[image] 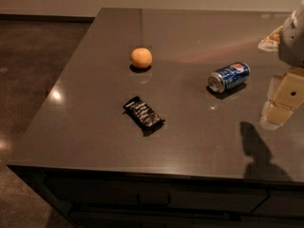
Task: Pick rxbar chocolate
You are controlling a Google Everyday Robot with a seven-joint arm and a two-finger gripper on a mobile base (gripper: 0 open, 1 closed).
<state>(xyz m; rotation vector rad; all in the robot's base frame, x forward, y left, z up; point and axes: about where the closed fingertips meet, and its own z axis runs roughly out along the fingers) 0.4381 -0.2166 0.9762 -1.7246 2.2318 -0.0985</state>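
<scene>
The rxbar chocolate is a small flat bar in a shiny black wrapper with white lettering. It lies at an angle on the dark grey counter, left of centre and toward the front. My gripper hangs at the right edge of the view, above the counter and well to the right of the bar. It holds nothing that I can see.
A blue soda can lies on its side between the bar and the gripper. A round orange fruit sits farther back, behind the bar. The counter's front edge has dark drawers below it, and the left edge drops to a dark floor.
</scene>
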